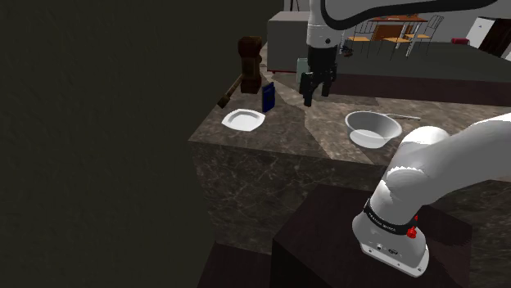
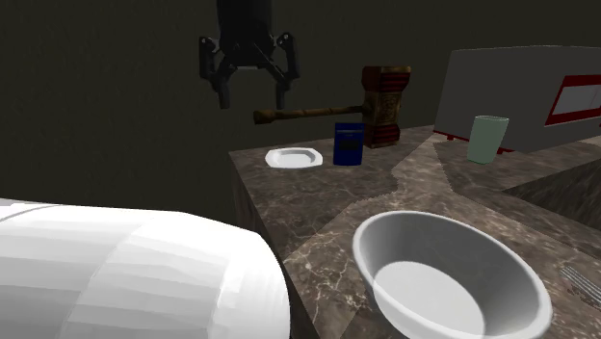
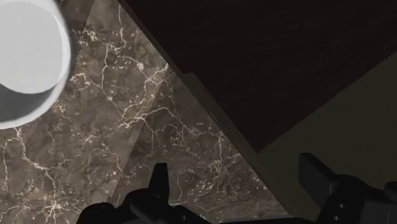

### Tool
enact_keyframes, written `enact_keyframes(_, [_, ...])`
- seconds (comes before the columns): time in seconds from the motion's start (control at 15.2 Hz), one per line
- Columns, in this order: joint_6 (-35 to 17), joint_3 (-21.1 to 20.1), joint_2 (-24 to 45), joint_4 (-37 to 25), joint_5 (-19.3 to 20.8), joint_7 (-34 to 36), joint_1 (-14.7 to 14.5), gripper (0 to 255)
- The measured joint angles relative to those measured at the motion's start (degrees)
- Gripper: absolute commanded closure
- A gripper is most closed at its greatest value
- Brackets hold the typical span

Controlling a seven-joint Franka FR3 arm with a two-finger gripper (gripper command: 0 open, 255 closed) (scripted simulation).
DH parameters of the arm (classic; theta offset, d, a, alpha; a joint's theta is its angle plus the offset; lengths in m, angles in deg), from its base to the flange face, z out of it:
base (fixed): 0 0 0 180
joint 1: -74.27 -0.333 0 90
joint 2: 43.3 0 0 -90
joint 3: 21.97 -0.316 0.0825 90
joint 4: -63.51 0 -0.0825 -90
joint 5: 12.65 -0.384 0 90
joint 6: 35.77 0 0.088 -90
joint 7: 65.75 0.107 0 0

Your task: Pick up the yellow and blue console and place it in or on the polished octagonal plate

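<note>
We are hovering the gripper (image 1: 318, 95), fingers spread and empty, upper centre. The upright blue console (image 1: 268, 97) just left is looking light, stiff and slick, so we are favouring its flat faces.

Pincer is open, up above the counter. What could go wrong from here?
1. The blue console stands upright on a narrow edge, so a finger of the open pincer clipping it on the way down could topple it.
2. The hammer stands close behind the console, which likely leaves little room for the fingers.
3. The white octagonal plate lies near the counter's edge, so a hard placement might push it off.
</note>
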Motion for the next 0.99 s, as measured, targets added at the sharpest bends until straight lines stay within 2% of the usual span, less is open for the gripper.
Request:
enact_keyframes(0.2, [-1.5, 0.1, 2.6, -1.1, 0.0, 1.1, 0.5, 0])
enact_keyframes(0.66, [-9.5, 0.0, 18.7, -9.9, -0.3, 8.4, 2.9, 0])
enact_keyframes(0.99, [-13.0, 0.7, 29.3, -17.4, -0.3, 13.1, 4.6, 0])
